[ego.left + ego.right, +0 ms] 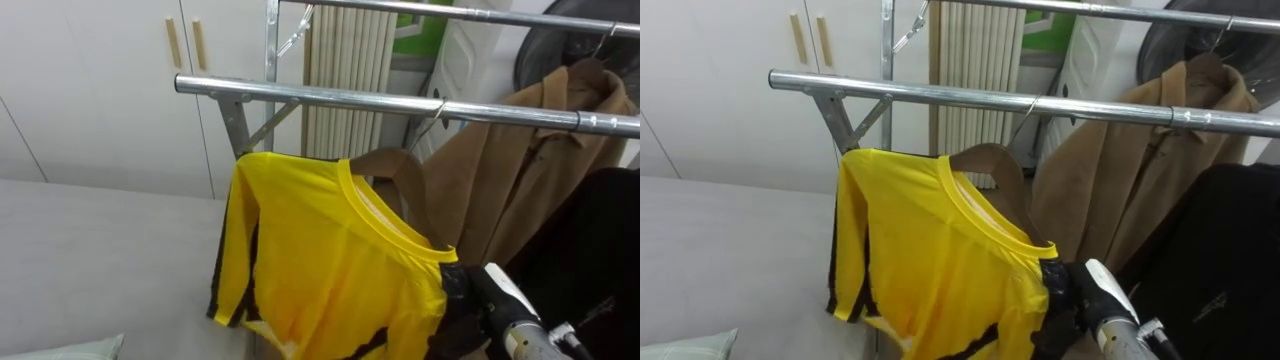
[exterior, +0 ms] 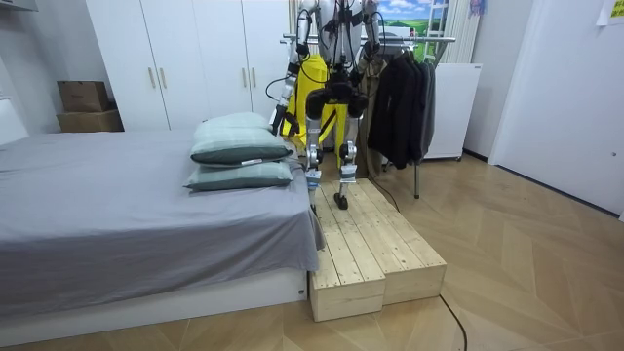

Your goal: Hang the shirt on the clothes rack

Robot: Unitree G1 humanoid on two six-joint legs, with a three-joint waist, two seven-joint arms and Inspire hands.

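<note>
A robot stands on a low wooden platform between a bed and a clothes rack, facing the rack. Seen from its head, a yellow shirt hangs on a brown wooden hanger just below the nearer metal rail. The hanger's wire hook reaches up to the rail and appears to sit over it, though whether it has fully caught is hard to tell. The shirt tilts, its left shoulder high and its right shoulder low.

The robot's right hand is at the low shoulder of the shirt, touching the yellow cloth. Its fingers are tucked against the cloth, so it is unclear whether they grip it or only rest there.

To the right hang a tan coat on the farther rail and a black garment, close by.

The step in hand seems to be seating the hook. To do this well, the hand should keep the low end supported until the hook rests squarely on the rail, then ease off downward without tugging the cloth or brushing the coat beside it.
</note>
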